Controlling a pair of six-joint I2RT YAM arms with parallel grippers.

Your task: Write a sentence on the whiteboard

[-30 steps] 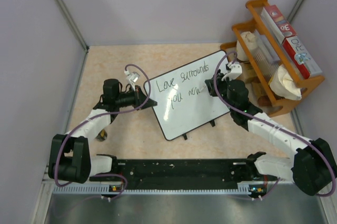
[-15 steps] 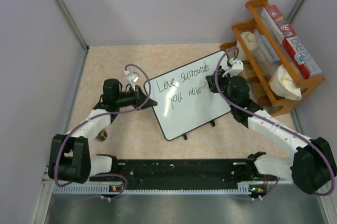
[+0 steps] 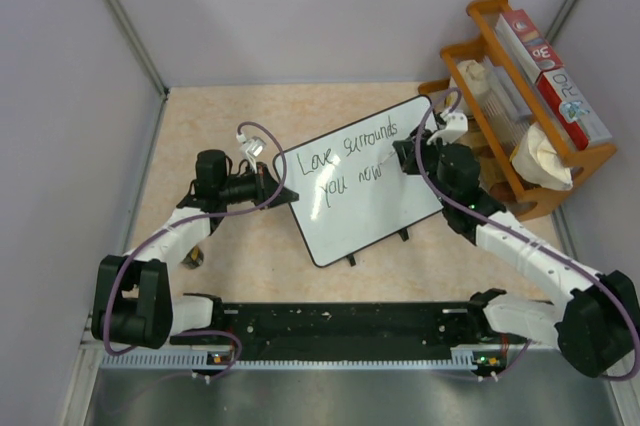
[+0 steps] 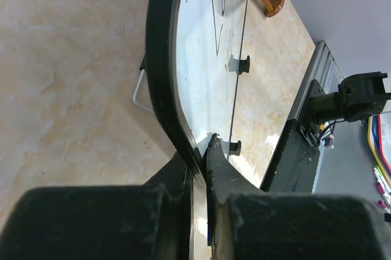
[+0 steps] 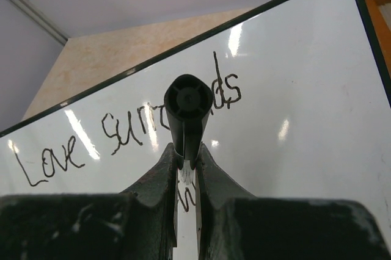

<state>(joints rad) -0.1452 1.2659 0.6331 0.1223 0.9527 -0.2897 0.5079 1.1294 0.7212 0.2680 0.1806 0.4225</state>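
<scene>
The left hand (image 4: 201, 150) is clamped on the edge of the whiteboard (image 3: 350, 216), which stretches from it across the desk (image 3: 220, 116) to the right hand (image 5: 186, 156). That hand grips a marker (image 5: 187, 104) over the writing.

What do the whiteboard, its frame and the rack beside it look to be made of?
Whiteboard: glossy white coated panel, showing bright reflections.
Frame: smooth black, probably plastic.
Rack: orange-brown wood, seemingly varnished from its sheen.

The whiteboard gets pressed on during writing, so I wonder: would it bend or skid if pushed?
Probably stiff: the whiteboard looks flat though the left gripper clamps only one edge. Its glossy face looks slippery. With such small feet, it might tip.
</scene>
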